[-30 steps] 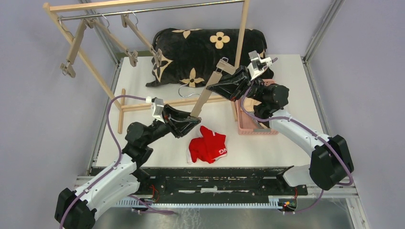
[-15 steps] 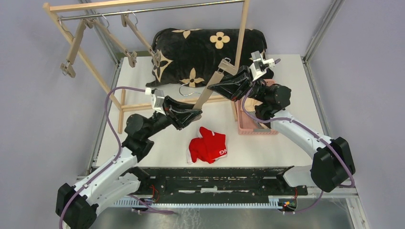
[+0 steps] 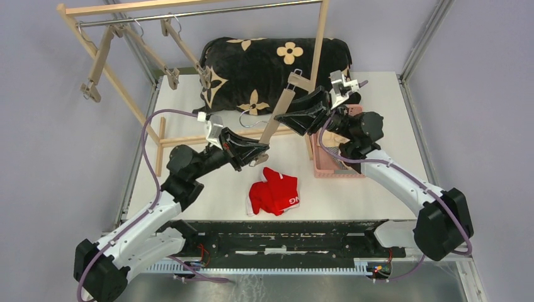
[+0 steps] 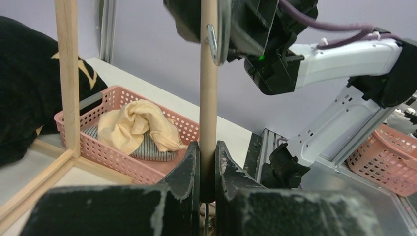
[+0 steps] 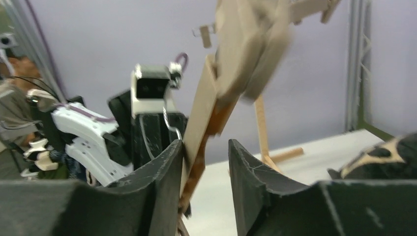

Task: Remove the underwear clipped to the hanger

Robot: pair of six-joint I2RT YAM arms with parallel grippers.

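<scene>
left end effector [image 3: 259,153] is pressed tight on the lower end of the wooden hanger [image 3: 275,123], and the left wrist view confirms it: both fingers [image 4: 189,172] squeezed against the bar with no daylight between them. up the bar sits the right end effector [image 3: 283,117], jaws spread around the hanger's upper part; from its own wrist camera the wood leans on the finger at the left of that view, with an open gap to the other finger. the hanger is held up off the worktop [image 3: 390,119], slanting from low at the left arm to high near the cushion, its metal hook [image 3: 249,117] sticking out to the side, and nothing hangs from it. the red underwear [image 3: 274,192] lies crumpled on the worktop, just in front of the left end effector and apart from it, white lettering showing. over by the right arm is the pink basket [image 3: 324,165], and the left wrist view looks straight into it: the beige piece [image 4: 135,128] heaped on top of the striped piece [image 4: 145,151]. the black cushion [image 3: 271,60] with tan flowers sits at the far side, under the wooden rack [image 3: 189,12], where three more bare hangers [image 3: 101,60] dangle from the rail.
</scene>
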